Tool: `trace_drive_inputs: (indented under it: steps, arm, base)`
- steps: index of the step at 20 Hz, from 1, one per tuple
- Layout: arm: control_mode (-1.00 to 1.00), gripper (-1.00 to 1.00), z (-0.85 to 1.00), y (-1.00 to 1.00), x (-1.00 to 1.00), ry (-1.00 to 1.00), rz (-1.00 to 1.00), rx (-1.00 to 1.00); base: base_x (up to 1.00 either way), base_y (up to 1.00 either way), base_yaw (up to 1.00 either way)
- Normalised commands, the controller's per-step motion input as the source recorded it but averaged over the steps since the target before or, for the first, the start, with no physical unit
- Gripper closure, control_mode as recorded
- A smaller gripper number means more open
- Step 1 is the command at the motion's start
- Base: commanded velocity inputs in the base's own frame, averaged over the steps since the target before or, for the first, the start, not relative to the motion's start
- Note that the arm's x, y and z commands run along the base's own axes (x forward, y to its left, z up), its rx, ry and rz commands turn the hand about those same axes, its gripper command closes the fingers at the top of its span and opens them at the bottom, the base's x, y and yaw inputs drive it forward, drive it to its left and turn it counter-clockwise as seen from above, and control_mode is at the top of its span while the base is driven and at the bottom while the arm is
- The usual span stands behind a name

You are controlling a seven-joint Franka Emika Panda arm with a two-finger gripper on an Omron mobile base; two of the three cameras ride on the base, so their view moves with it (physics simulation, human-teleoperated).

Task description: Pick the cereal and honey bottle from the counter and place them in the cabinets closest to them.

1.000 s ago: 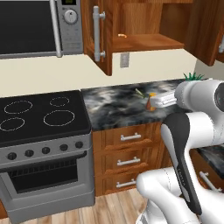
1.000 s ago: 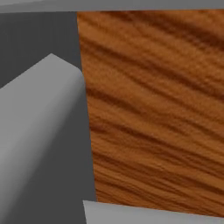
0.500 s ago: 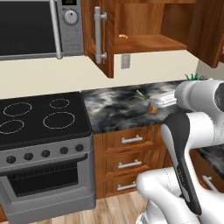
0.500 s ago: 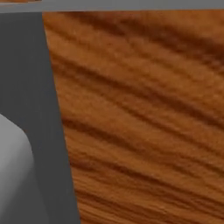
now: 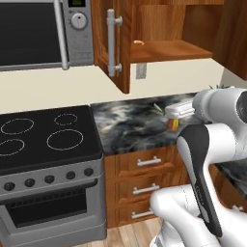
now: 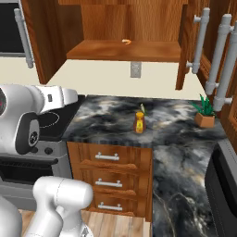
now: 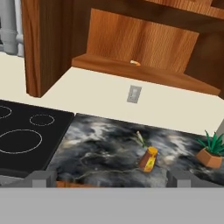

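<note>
Jaws spread wide and empty, the arm lines up on the honey bottle (image 7: 148, 159), standing ahead between them on the counter (image 7: 105, 148); descent and grasp come next.

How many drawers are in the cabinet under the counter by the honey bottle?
3, stacked under the counter: top drawer, middle drawer, bottom drawer. Others may be hidden.

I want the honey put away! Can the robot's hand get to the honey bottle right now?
Probably yes. The honey bottle stands on the counter, with a small green stalk-like item right behind it. The potted plant sits well off to one side. The hand is open and faces the bottle with nothing between them.
</note>
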Motion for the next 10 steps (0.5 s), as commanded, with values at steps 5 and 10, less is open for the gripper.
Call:
trace_drive_inputs:
  steps: [5, 10]
  arm:
    - [1.0, -1.0, 0.0, 0.0, 0.0, 0.0, 0.0, 0.0]
    - [1.0, -1.0, 0.0, 0.0, 0.0, 0.0, 0.0, 0.0]
  base:
    - [0.13, -0.19, 0.0]
    - [0.06, 0.0, 0.0]
